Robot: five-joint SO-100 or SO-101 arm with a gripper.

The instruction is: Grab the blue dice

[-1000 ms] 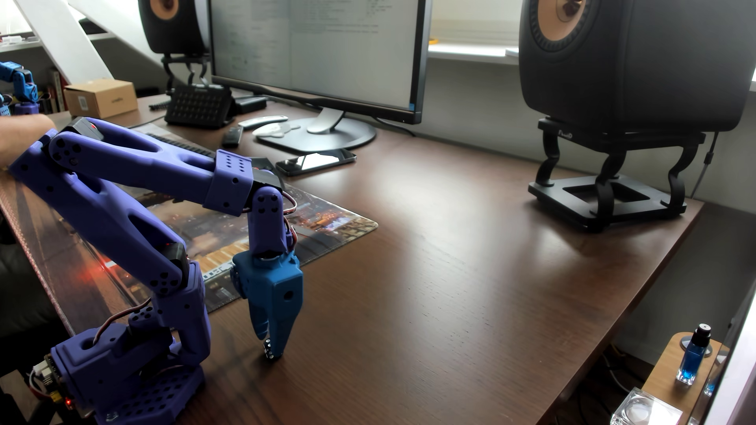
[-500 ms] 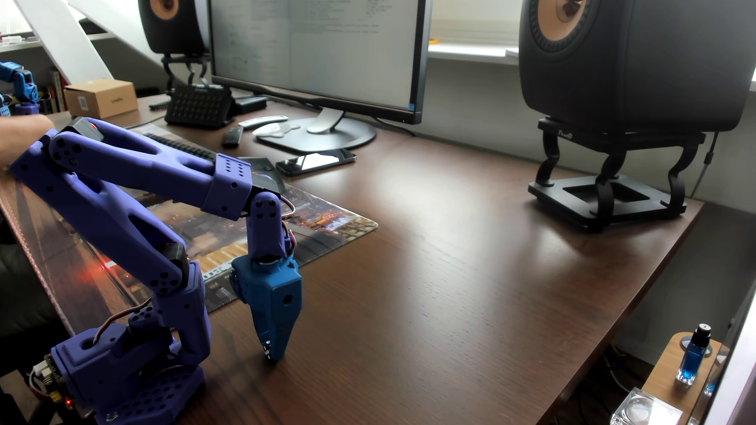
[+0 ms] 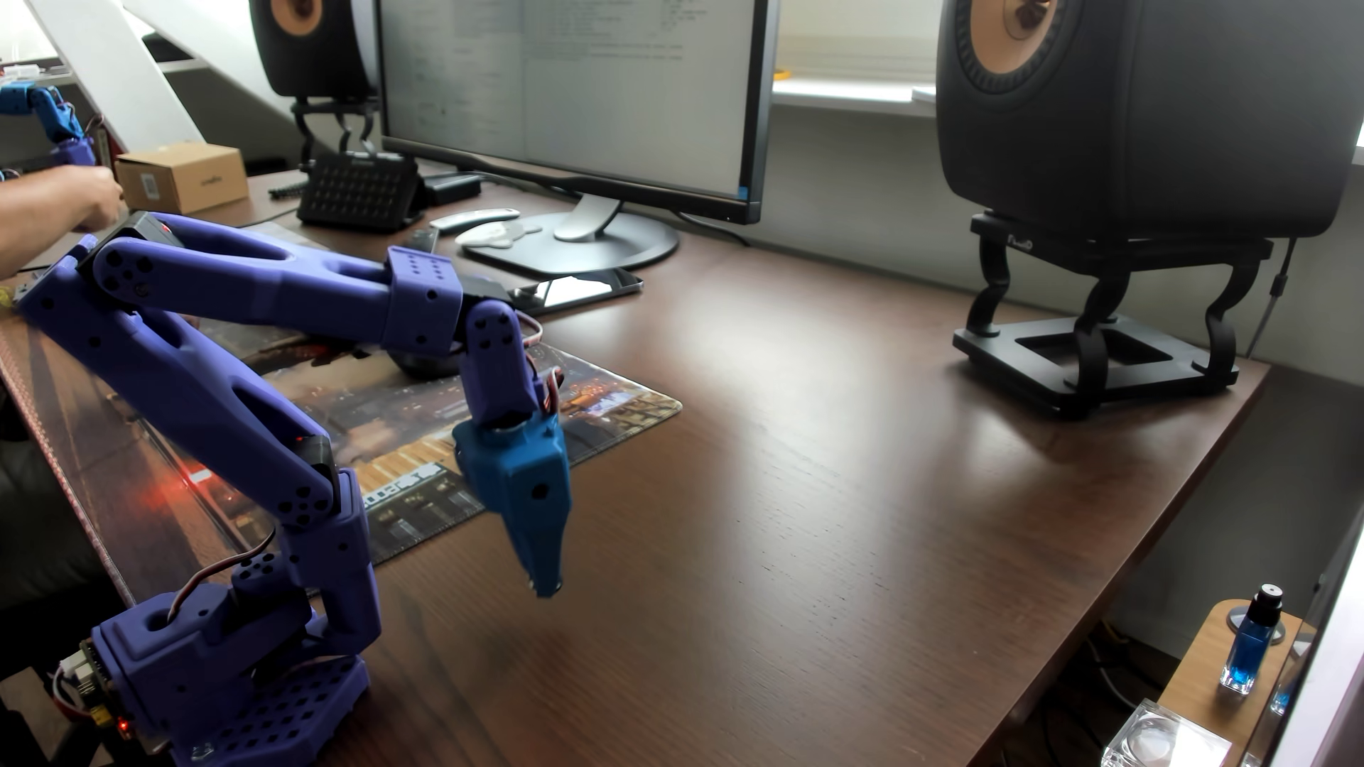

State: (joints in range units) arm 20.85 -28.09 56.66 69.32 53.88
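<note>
Blue dice cannot be picked out with any certainty on the brown wooden desk (image 3: 812, 516). The only hint is a small dark bit with a pale speck at the very tip of the gripper (image 3: 542, 586), too small to identify. The gripper's blue fingers (image 3: 533, 538) lie close together and taper to a narrow point. Whether they are pressed shut or pinching something tiny cannot be told from this angle. The printed mouse mat (image 3: 413, 457) serves as the landmark. The gripper points downward just past the mat's near right edge, its tip hanging slightly above bare wood. The purple arm (image 3: 221, 413) arches over the mat, and its perforated base (image 3: 280, 708) stands on the desk at the mat's near corner. Behind the mat a monitor (image 3: 576, 96) stands on a round foot, with a flat dark phone (image 3: 583, 284) lying between the foot and the mat's far edge. Well to the right of the mat a large black speaker (image 3: 1144, 110) rests on a black stand (image 3: 1092, 354). Far off the mat's right side, beyond the desk edge, a small glass bottle of blue liquid (image 3: 1251, 649) stands upright on a wooden shelf (image 3: 1196, 678). Behind the mat's left end sit a cardboard box (image 3: 181, 177) and a person's hand (image 3: 66, 206).
</note>
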